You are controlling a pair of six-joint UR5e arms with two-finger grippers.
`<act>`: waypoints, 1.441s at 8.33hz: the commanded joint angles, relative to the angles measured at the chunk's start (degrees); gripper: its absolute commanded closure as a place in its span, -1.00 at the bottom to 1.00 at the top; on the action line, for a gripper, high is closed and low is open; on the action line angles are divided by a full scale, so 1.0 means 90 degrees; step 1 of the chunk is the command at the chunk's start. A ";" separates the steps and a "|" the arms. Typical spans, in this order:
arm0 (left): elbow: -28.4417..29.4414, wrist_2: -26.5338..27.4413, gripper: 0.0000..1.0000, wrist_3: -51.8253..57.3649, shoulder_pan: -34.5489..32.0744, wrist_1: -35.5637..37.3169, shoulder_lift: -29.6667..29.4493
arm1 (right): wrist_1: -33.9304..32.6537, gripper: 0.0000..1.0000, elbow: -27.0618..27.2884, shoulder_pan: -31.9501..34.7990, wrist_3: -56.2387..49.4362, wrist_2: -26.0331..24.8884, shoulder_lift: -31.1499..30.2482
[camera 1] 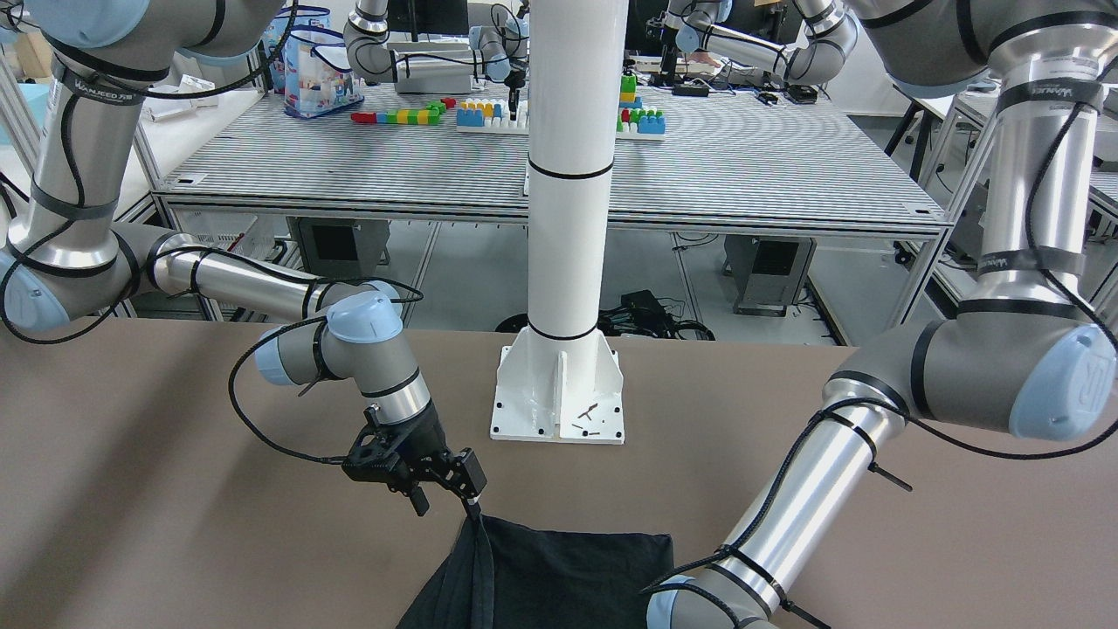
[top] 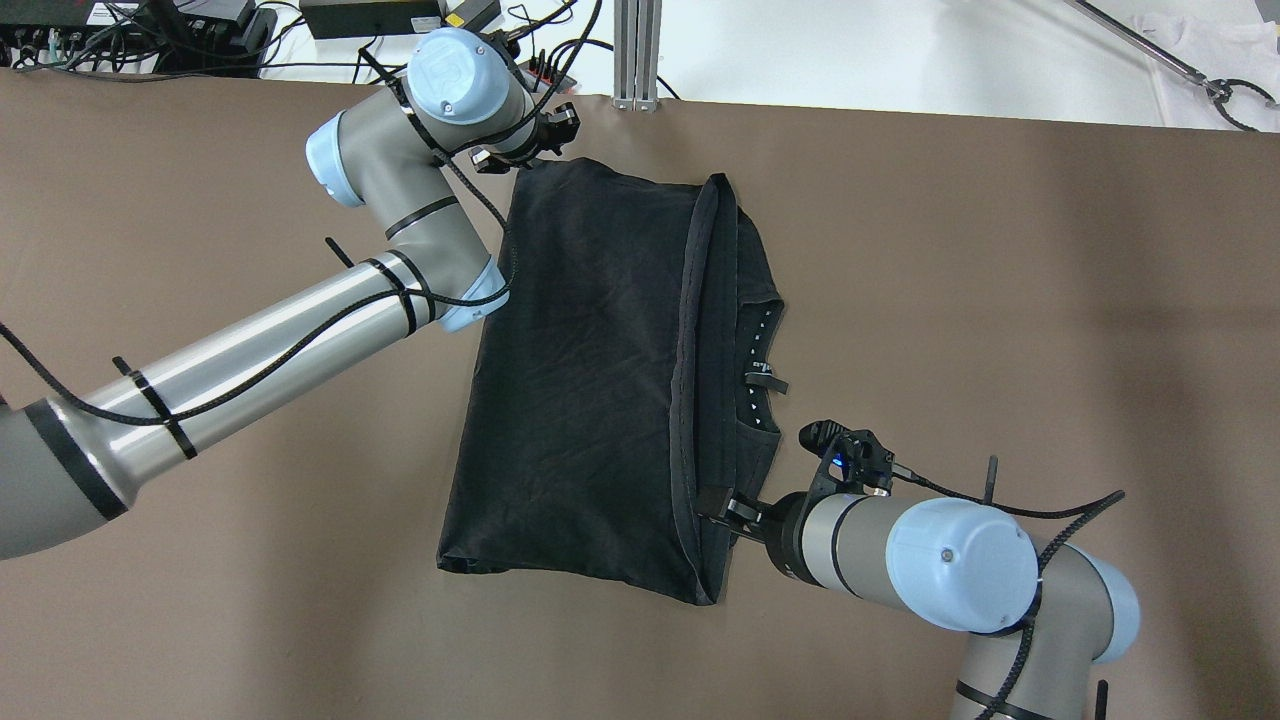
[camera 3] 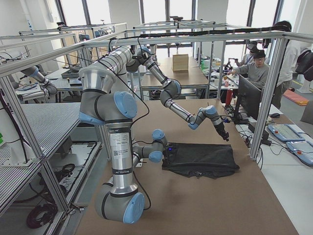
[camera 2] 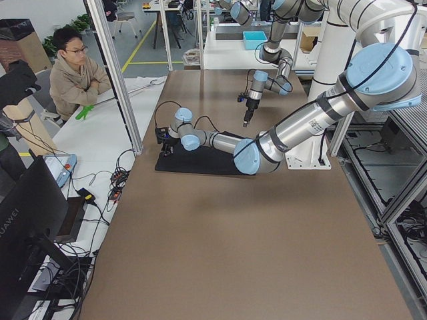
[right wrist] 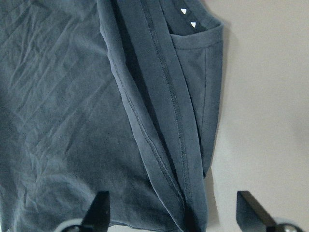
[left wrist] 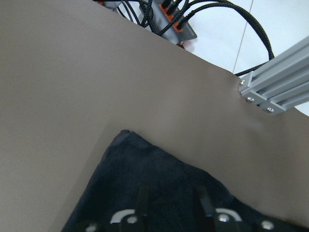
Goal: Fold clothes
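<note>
- Roughly mid-table, a little to the robot's left and toward the far edge of the brown table (top: 1000,300): the clothes (top: 590,380), one plain black piece, lying flat, near-rectangular and slightly skewed.
- Along its right side, a hemmed band (top: 700,330) turned over onto the main panel, running from the far edge to the near one. Just past the band, a lower layer with small white marks and a little tag.
- At the fabric's far left corner, close to the table's far edge: the left gripper (left wrist: 172,193), pointed down over the cloth, with fingers (left wrist: 143,200) a modest gap apart. Dark fabric in plain sight between them, with nothing visibly pinched. Touching the cloth or just above it: cannot tell.
- At the near right corner: the right gripper (right wrist: 171,195), spread wide and well above the table, holding nothing. Fingertips (right wrist: 100,205) astride the hemmed band, one over the main panel and the other over bare table.
- Behind the cloth in the front-facing view: a white pillar (camera 1: 572,175) on its base plate (camera 1: 559,393), bolted to the table and apart from the fabric's edge.
- Beyond the table's far side in the left side view: a seated person (camera 2: 77,77).
</note>
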 commanded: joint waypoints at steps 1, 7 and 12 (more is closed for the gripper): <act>-0.1034 0.0018 -1.00 -0.0065 0.0035 0.0013 0.0705 | -0.0671 -0.87 -0.0418 -0.0025 -0.0396 -0.0037 0.0672; -0.1035 0.0057 -1.00 -0.0124 0.0045 0.0032 0.0705 | -0.2376 0.35 -0.0849 -0.0776 -0.3569 -0.0925 0.1457; -0.1035 0.0057 -1.00 -0.0114 0.0133 0.0023 0.0715 | -0.2366 0.52 -0.1035 -0.0796 -0.3972 -0.0935 0.1516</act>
